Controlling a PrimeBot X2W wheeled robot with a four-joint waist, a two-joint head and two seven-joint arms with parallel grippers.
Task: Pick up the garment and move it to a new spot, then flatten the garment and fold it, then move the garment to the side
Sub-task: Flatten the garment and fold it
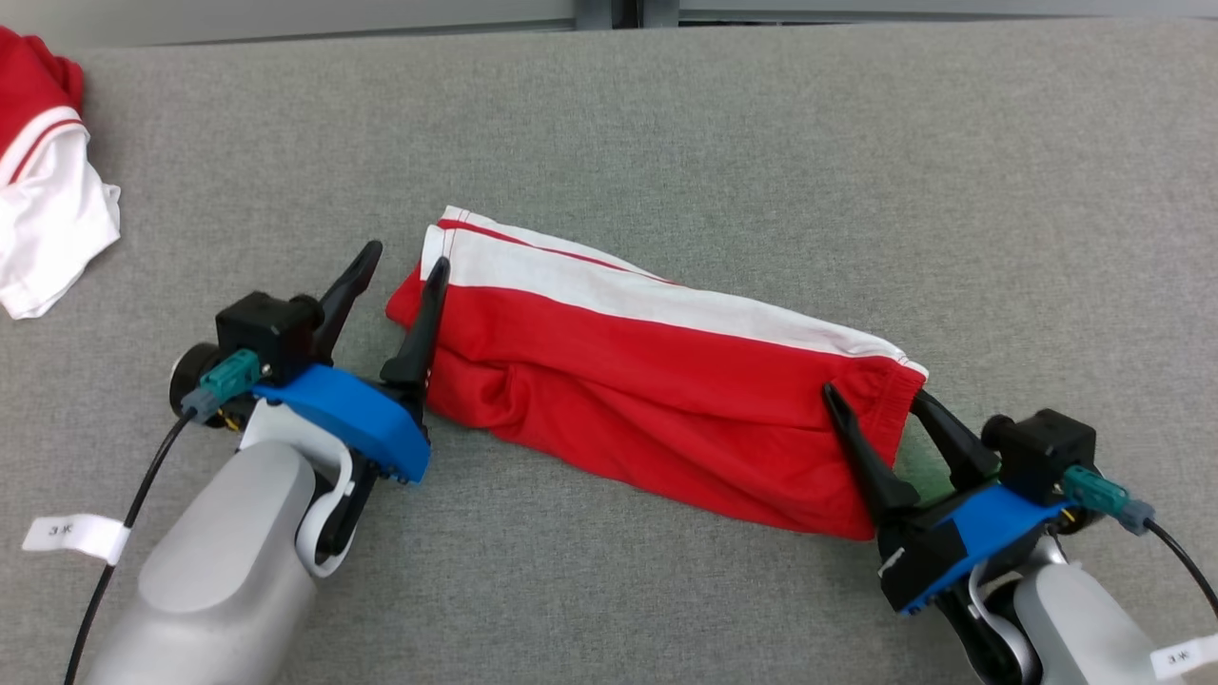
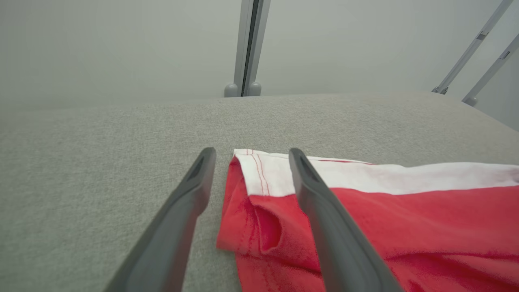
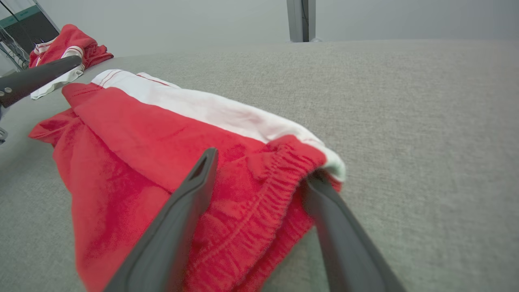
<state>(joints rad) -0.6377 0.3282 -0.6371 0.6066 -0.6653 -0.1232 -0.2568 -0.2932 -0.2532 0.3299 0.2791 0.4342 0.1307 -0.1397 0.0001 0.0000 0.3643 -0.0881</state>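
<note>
A crumpled red-and-white cloth (image 1: 43, 181) lay far left on the grey worktop (image 1: 761, 143), well apart from the folded red garment (image 1: 647, 381) in the middle, whose left end the left gripper (image 1: 406, 257) straddled with fingers spread wide, while the right gripper (image 1: 874, 392) stood astride its waistband end, fingers equally wide.

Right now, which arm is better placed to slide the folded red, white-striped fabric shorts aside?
Right, likely. The open right gripper has the shorts' gathered waistband between its fingers; the open left gripper straddles only a hem corner.
</note>
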